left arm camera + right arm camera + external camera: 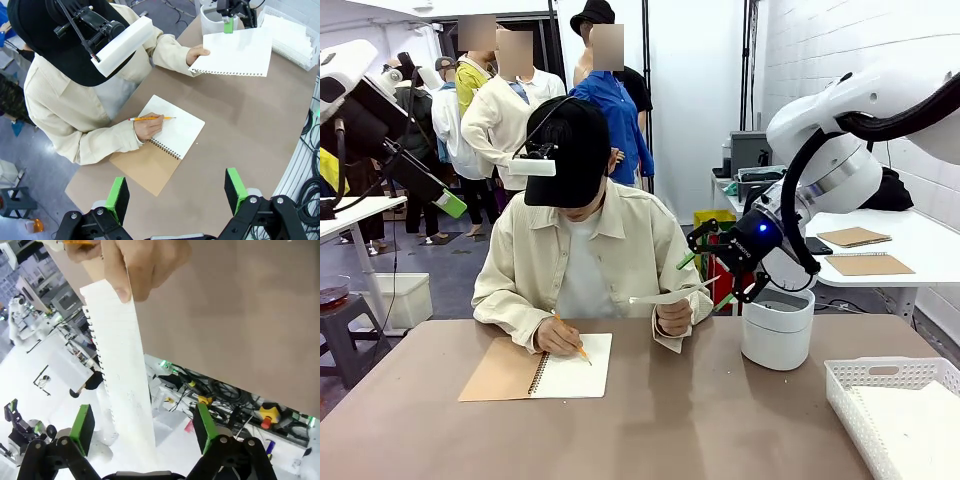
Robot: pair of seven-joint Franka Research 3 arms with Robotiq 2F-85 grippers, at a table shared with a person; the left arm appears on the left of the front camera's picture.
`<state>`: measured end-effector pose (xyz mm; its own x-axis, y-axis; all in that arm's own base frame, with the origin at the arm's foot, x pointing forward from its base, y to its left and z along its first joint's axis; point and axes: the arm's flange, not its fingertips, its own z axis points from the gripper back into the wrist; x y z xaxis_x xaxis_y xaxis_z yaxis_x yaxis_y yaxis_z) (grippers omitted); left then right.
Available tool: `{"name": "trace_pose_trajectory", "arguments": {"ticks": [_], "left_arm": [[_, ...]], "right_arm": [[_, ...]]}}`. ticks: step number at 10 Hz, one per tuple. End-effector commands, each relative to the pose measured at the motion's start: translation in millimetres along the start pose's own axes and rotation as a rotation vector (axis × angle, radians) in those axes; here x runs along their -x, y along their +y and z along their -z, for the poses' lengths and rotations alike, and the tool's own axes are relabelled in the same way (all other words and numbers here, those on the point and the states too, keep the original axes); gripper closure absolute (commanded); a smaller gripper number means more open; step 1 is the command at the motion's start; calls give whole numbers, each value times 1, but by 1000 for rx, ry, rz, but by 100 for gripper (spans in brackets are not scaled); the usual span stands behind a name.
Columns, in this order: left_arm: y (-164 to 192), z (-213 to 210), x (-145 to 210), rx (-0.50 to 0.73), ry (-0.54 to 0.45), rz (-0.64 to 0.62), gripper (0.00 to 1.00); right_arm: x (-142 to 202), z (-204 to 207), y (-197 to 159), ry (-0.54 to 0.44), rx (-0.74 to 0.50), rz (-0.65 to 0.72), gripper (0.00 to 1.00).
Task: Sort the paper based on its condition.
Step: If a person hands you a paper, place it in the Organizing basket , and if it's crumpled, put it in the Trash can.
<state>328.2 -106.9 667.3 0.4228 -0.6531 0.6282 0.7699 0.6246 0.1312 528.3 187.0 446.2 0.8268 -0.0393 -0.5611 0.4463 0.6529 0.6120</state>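
Paper (670,297): one loose white sheet, held in the air by the person's hand (672,318) above the far part of the tabletop (720,420), right of the middle and just left of the white round bin (777,335). One long edge is perforated.

Right tool (704,282): spread wide, pinching nothing yet. In its wrist view the sheet runs lengthwise from the hand at the top straight down between the two green pads (82,425). So its long axis lies along the fingers, with its free end deep in the gap. We cannot tell whether either pad touches it.

Key relation: the sheet is already inside the open jaws, its flat faces turned toward the pads. We judge that closing is all the next move needs, with the person letting go after. The risk is creasing a thin sheet.

Left tool (176,195): also spread, empty, hanging over the near left of the tabletop, well apart from the sheet. The right arm is clearly nearer.

The person's other hand writes in the notebook (535,368). A lattice basket (850,385) sits near right.
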Motion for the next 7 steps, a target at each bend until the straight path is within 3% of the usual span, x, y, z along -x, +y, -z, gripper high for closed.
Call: {"name": "trace_pose_trajectory", "arguments": {"ticks": [1,5,6,7], "left_arm": [[1,0,-1,-2,-4,-4,0],[1,0,-1,-2,-4,-4,0],[1,0,-1,-2,-4,-4,0],[1,0,-1,-2,-4,-4,0]], "right_arm": [[5,8,-2,8,-65,0,0],[0,24,-10,33,-87,2,0],[1,24,-12,50,-73,-68,0],[-1,24,-11,69,-81,-71,19]]}}
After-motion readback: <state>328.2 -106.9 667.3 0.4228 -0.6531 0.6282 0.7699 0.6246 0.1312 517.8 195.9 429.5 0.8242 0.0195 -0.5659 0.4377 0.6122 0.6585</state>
